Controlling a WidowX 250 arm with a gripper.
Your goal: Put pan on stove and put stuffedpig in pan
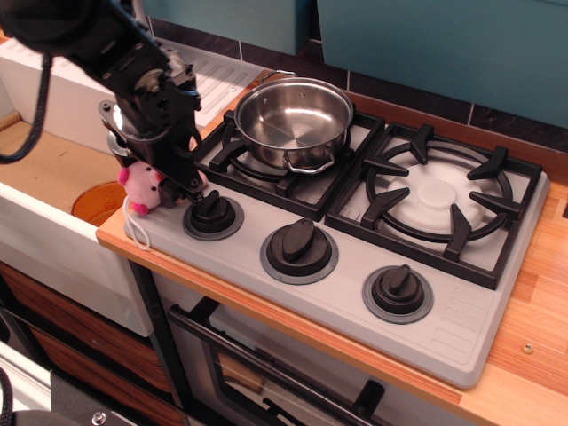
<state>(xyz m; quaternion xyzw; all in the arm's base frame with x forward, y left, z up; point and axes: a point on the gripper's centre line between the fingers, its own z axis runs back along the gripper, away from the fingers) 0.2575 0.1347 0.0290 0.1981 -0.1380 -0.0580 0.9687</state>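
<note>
— Pan (294, 120)? Round, shiny steel, straight-sided, one only, seated on the left grate of the grey stove (461, 333).

— Counted there?

— Two black cast grates, three ribbed black knobs.

— Stuffedpig (142, 187)?

— One, soft pink plush, white string dangling, at the stove's left corner over the wooden counter (532, 364) edge.

— Claw (177, 182)?

— Black, apparently pinched on the plush; grip partly hidden.

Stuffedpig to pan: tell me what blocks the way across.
Nothing visible blocks it. The stuffedpig sits at the gripper by the stove's left front corner; the pan stands open and empty on the left burner. Only the grate and the pan's rim lie between, so the pig must be lifted over them.
</note>
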